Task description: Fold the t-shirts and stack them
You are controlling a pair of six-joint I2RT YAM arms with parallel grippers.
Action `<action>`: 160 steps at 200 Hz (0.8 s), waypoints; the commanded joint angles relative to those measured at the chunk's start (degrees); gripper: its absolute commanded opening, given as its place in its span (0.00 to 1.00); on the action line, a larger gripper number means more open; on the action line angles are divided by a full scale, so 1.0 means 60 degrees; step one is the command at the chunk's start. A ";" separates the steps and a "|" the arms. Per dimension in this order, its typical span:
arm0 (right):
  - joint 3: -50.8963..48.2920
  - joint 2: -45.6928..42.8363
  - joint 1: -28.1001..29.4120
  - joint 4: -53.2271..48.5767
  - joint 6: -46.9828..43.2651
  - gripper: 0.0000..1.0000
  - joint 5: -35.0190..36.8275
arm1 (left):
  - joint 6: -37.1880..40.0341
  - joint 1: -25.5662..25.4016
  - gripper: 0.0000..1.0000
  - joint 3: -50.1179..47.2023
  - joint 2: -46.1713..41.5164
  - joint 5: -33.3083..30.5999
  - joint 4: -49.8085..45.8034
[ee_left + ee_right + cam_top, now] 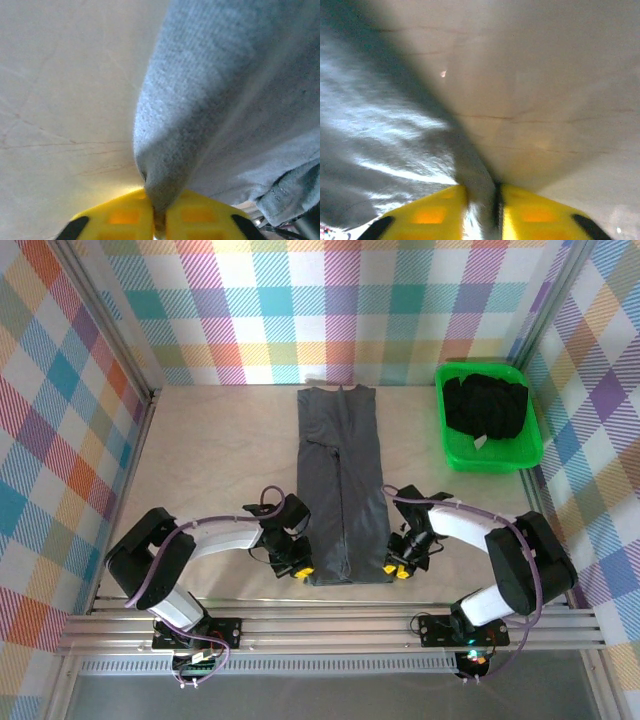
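Checked walls (100,340) box in the pale table (220,450) I'm working over, and both of my arms are down at its near edge.

My left pincer (299,572) has its yellow fingers pressed together on a nub of grey cloth. In its wrist view the fabric rises straight out of the seam between them. My right pincer (397,569) is still closing on the opposite corner, with a thin edge of cloth between its fingers.

What they're taking hold of is the grey shirt (340,490), already folded lengthwise into a narrow strip. It lies flat down the middle of the table, collar at the far end and hem just in front of me, one pincer on each near corner. Off to the far right sits a green bin (490,464) with black shirts (485,405) heaped inside, well apart from the strip.

I judge the next move to be carrying the hem up toward the collar, and that's where it could go wrong:
- Each grip has very little cloth, so a quick lift could pull a corner free.
- If one arm leads, the strip will skew and the edges won't meet.
- Lifting too low would drag the fabric and open the lengthwise folds.
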 commanded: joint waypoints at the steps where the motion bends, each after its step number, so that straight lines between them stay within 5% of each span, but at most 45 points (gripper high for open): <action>1: -0.0189 -0.0085 0.0164 0.0925 0.0155 0.04 -0.0396 | 0.0162 -0.0149 0.00 -0.0368 -0.0158 -0.0628 -0.0655; 52: -0.0519 -0.1761 0.0610 0.0067 0.0703 0.00 -0.1101 | -0.0548 -0.0151 0.00 -0.1326 -0.2118 -0.0031 -0.0637; 91: 0.0188 -0.2437 0.0489 -0.0282 0.1216 0.00 -0.0999 | -0.1583 0.0085 0.00 -0.0973 -0.3592 -0.0590 -0.0756; 126: 0.2133 -0.1417 -0.0292 -0.0589 0.0789 0.00 -0.0704 | -0.1829 0.1570 0.00 0.0225 -0.3323 -0.0895 -0.0452; 160: 0.4681 0.0484 -0.1180 -0.0697 0.0278 0.00 -0.0528 | -0.1577 0.3029 0.00 0.2108 -0.1319 -0.0419 0.0431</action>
